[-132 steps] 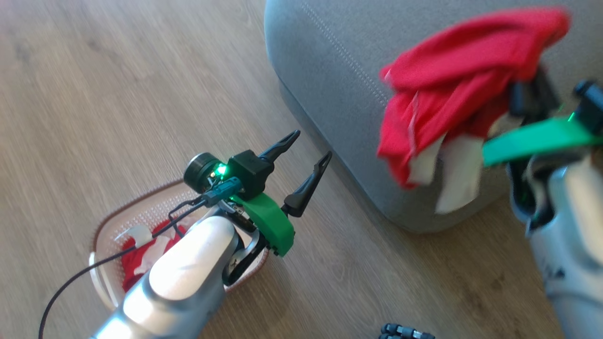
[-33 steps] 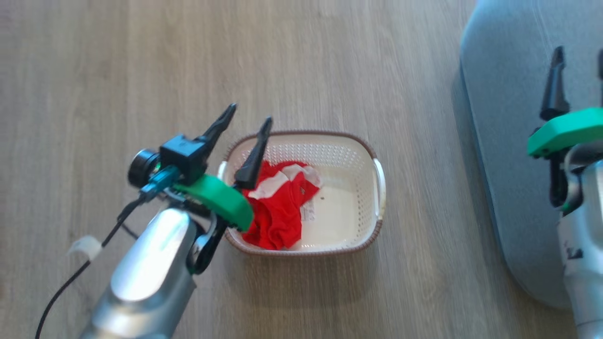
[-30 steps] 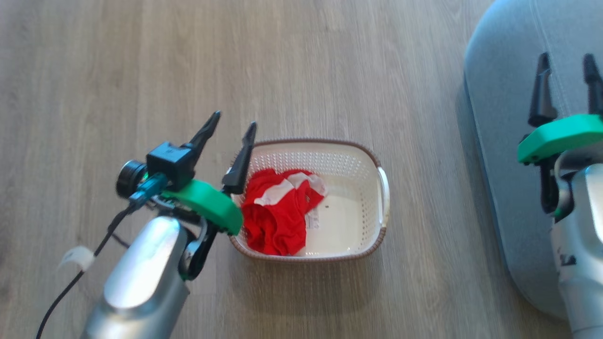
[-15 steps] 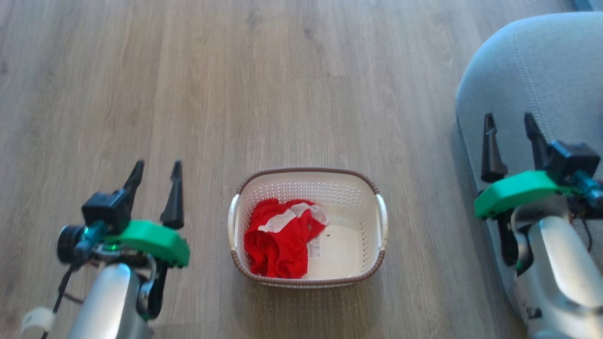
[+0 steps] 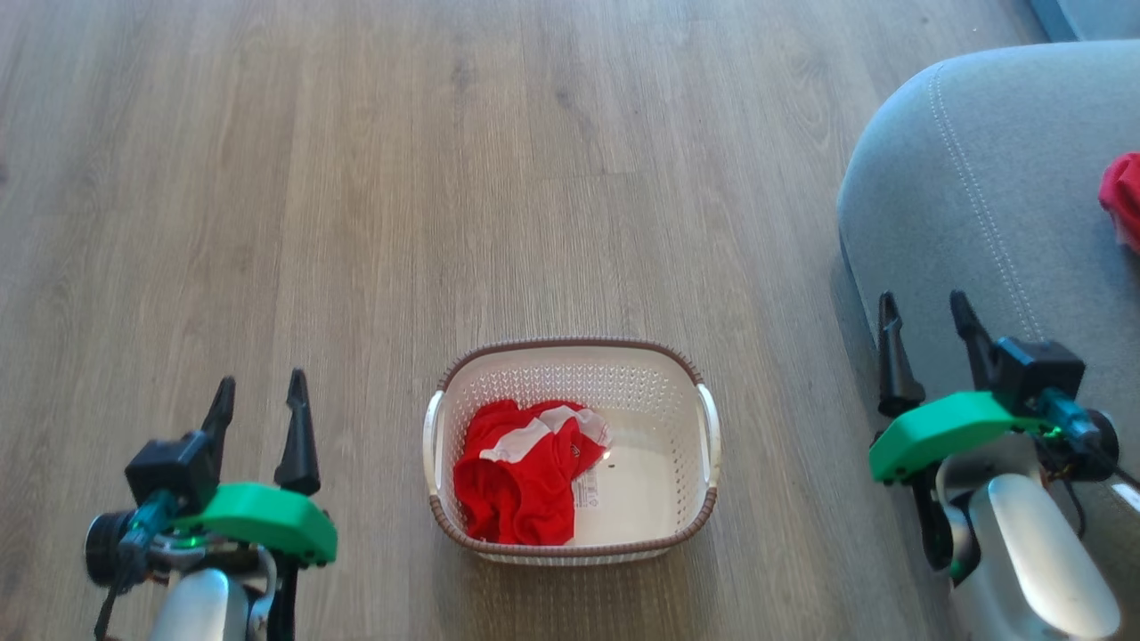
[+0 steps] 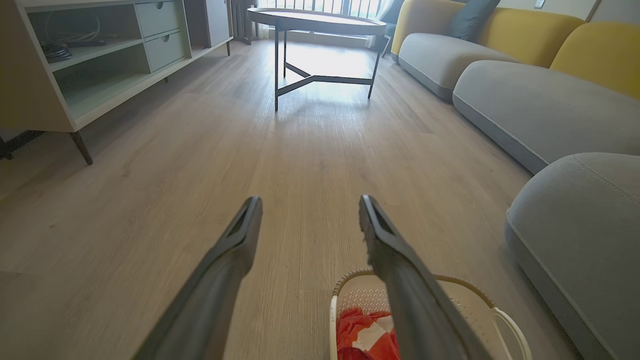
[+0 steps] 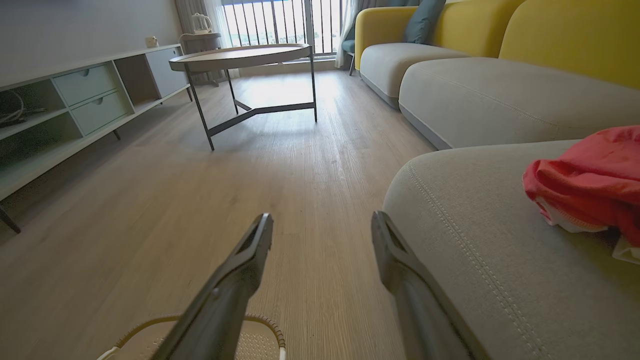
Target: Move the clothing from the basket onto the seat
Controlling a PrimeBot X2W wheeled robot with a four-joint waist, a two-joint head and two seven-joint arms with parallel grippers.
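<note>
The red clothing (image 5: 1124,200) I carried now lies on the seat (image 5: 980,178); left fingers (image 5: 298,436) and right fingers (image 5: 891,365), spread, flank the basket (image 5: 570,343).

Inside the basket (image 5: 570,378), the red clothing (image 5: 521,481) covers the left part of the label sticker (image 5: 589,485) on its floor, and the print is too small to read. Well right of the basket, the seat (image 5: 962,178) and a red garment (image 5: 1124,200) on it run off the head view's edge.
</note>
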